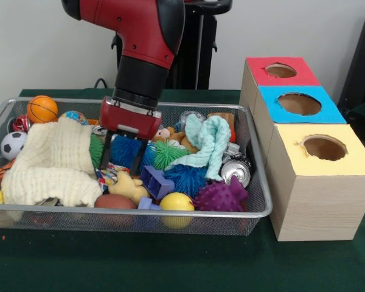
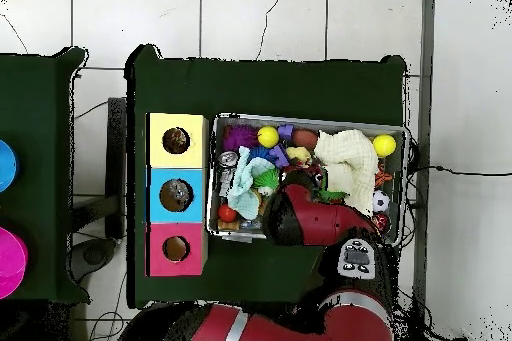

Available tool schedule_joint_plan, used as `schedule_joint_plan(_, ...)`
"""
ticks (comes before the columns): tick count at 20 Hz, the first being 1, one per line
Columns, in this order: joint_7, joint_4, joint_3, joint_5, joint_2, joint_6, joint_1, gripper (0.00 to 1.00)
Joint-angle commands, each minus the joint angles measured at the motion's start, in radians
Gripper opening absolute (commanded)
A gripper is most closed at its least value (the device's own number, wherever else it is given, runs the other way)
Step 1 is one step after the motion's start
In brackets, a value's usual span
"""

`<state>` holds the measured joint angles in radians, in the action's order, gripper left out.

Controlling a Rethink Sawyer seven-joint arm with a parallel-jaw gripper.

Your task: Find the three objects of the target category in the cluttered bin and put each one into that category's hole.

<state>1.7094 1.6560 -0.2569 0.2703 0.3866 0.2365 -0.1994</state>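
Note:
The wire mesh bin [image 1: 264, 196] is full of clutter; it also shows in the overhead view [image 2: 212, 179]. My gripper [image 1: 121, 157] is down in the bin's middle. It is open, with its black fingers [image 1: 106, 153] on either side of a blue spiky ball [image 1: 125, 151]. A scrap of white wrinkly material with red and blue print [image 1: 105, 177] peeks out under the cream cloth [image 1: 52, 161], just below the gripper. Another printed wad [image 1: 76, 115] shows behind the cloth. The yellow-surround hole [image 1: 324, 148] tops the nearest wood-grain box, to the right of the bin, and also shows from overhead [image 2: 176, 140].
Blue-surround [image 1: 299, 103] and red-surround [image 1: 280, 70] holes sit behind the yellow one. The bin also holds a mint cloth [image 1: 208, 145], a green spiky ball [image 1: 168, 153], a purple spiky ball [image 1: 222, 198], cans [image 1: 235, 171], a yellow ball [image 1: 176, 202], a basketball [image 1: 42, 109] and a soccer ball [image 1: 13, 145].

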Motion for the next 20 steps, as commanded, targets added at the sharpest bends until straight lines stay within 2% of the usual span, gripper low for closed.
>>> schedule_joint_plan(1,0.111,0.073,0.016,0.024,-0.052,-0.106,-0.009,1.0)
schedule_joint_plan(8,0.122,0.097,0.023,0.005,-0.072,-0.12,0.012,1.0)
schedule_joint_plan(14,0.099,0.082,0.108,0.022,-0.091,-0.162,-0.022,1.0)
schedule_joint_plan(18,0.117,0.087,0.119,0.048,-0.071,-0.059,-0.014,1.0)
schedule_joint_plan(20,0.127,0.077,0.083,0.048,-0.057,0.02,0.015,1.0)
